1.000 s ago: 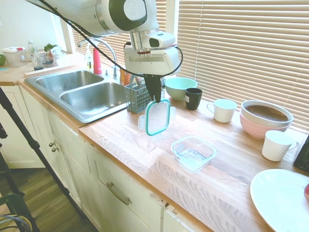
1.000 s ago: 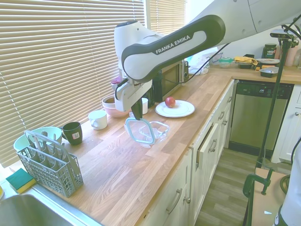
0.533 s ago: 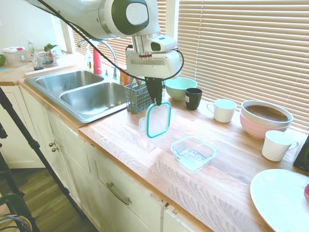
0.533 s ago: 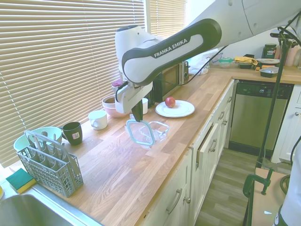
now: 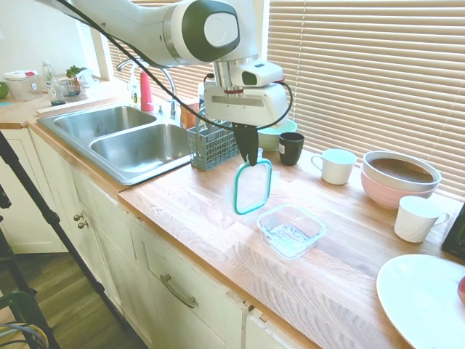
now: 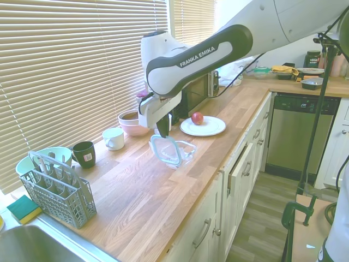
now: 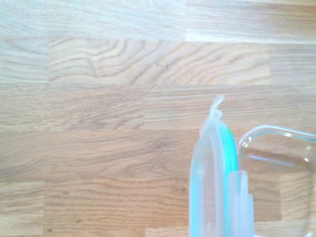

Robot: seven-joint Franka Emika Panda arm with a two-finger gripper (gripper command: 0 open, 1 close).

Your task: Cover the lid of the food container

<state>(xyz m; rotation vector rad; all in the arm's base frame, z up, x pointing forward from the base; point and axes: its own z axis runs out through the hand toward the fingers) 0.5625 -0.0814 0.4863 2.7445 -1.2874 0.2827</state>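
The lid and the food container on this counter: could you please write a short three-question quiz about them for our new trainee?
1. True or false: the lid hangs on edge from the gripper, above the wooden counter.
2. Multiple choice: the food container is (A) empty and uncovered, (B) filled with fruit, (C) already covered.
3. Fill in: on the white plate lies a red ____.

Key: 1 true; 2 A; 3 apple.
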